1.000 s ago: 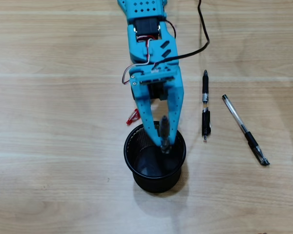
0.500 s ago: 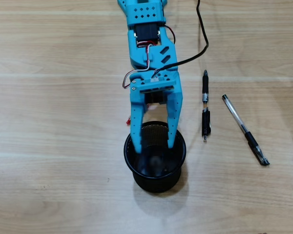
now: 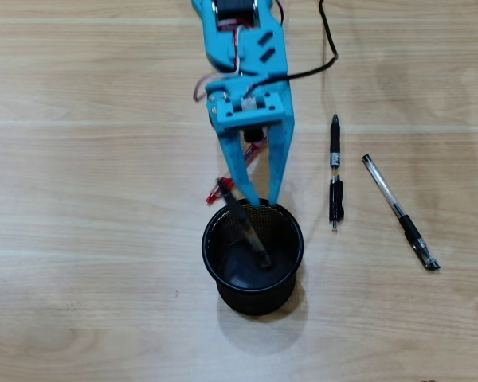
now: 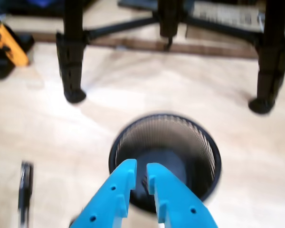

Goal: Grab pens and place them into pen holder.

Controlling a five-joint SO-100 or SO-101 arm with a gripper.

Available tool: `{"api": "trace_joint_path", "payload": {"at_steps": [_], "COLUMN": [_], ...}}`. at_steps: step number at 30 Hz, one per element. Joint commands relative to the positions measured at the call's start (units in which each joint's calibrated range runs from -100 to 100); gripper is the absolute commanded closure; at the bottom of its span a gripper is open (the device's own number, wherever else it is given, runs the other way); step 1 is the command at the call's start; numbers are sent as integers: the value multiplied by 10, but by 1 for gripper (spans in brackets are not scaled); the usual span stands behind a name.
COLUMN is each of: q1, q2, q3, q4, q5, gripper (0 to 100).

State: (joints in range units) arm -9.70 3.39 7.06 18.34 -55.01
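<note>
From above, a bright blue robot arm reached down the middle of a pale wooden surface towards a round black wire-mesh pen holder standing upright. The end effector hung at the far rim of the holder, its two blue fingers nearly pressed together with only a narrow gap between the tips, and nothing held between them. Inside the holder, a grey-and-clear pen leaned at a slant, its upper end resting against the far rim and its lower end down on the bottom. A red-and-clear pen lay on the surface just beyond the holder, mostly hidden under the end effector. To the right in the overhead view, a black pen lay on the surface near the holder, pointing up and down the frame. Further right, a clear pen with a black end lay at a diagonal, well apart from the holder. A black cable trailed off the arm. The blurred wrist view showed the fingertips almost touching at the near rim of the holder, with dark stand legs beyond.
</note>
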Motion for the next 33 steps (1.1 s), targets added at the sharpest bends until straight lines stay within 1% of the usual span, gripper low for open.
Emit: {"api": "trace_joint_path", "payload": {"at_steps": [1, 7, 10, 15, 18, 22, 33], "q1": [10, 8, 3, -13, -21, -21, -13], "q2": [-104, -159, -171, -165, -162, -135, -2], "q3": [-6, -6, -6, -3, -1, -1, -6], "q4": [191, 387, 456, 537, 560, 558, 551], "q5": [10, 8, 6, -52, -69, -85, -90], "gripper": [98, 98, 98, 98, 98, 98, 97]}}
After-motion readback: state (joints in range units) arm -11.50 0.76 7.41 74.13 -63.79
